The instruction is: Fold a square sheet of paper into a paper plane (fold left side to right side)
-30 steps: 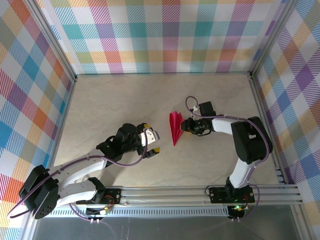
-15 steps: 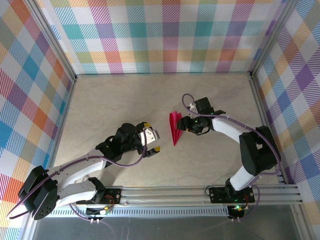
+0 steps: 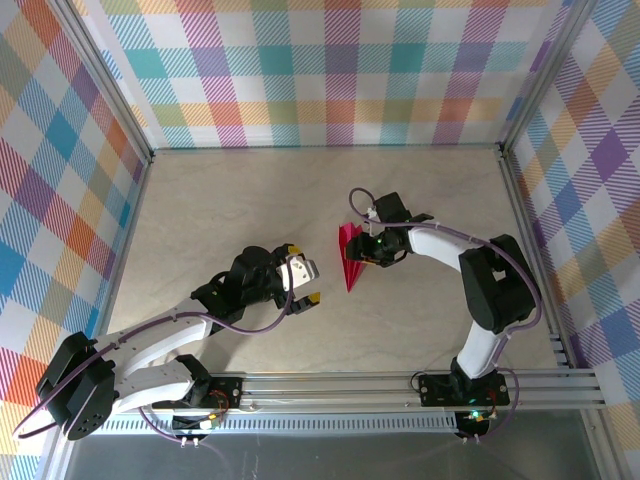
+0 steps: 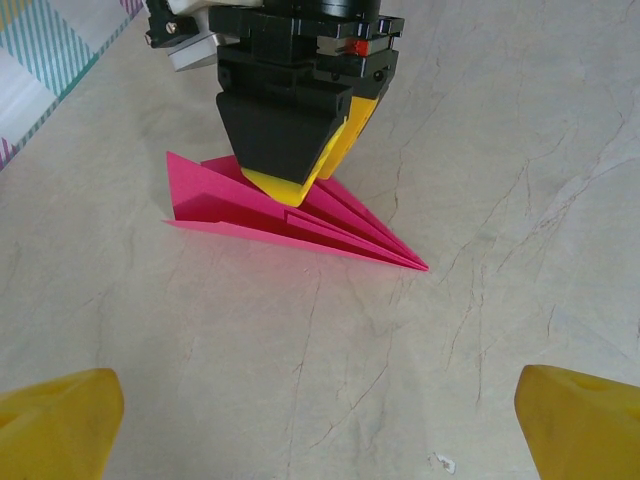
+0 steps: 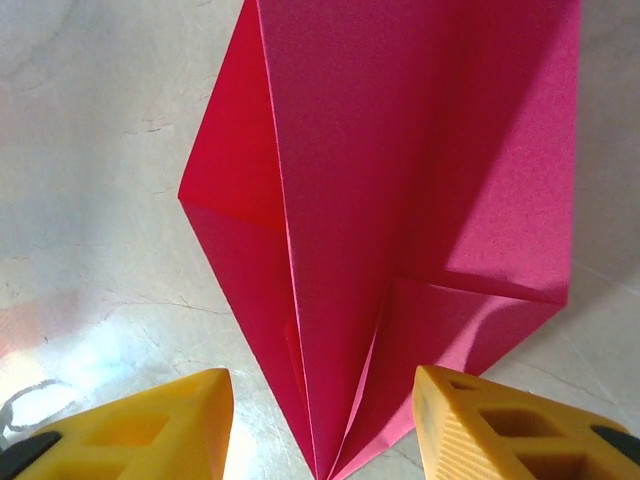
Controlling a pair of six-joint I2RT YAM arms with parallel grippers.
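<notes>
We see the paper plane (image 3: 349,257) flat on the marble-look table (image 3: 230,200) — the right gripper (image 3: 369,251), fingers parted, rests on it, hiding part. The left gripper (image 3: 302,274) sits nearby, spread wide, empty.

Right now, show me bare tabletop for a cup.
Free: the far strip of beige tabletop between plaid back wall and magenta paper plane, and the far-left corner. Crowded: centre, right arm's yellow fingers at the plane.
</notes>
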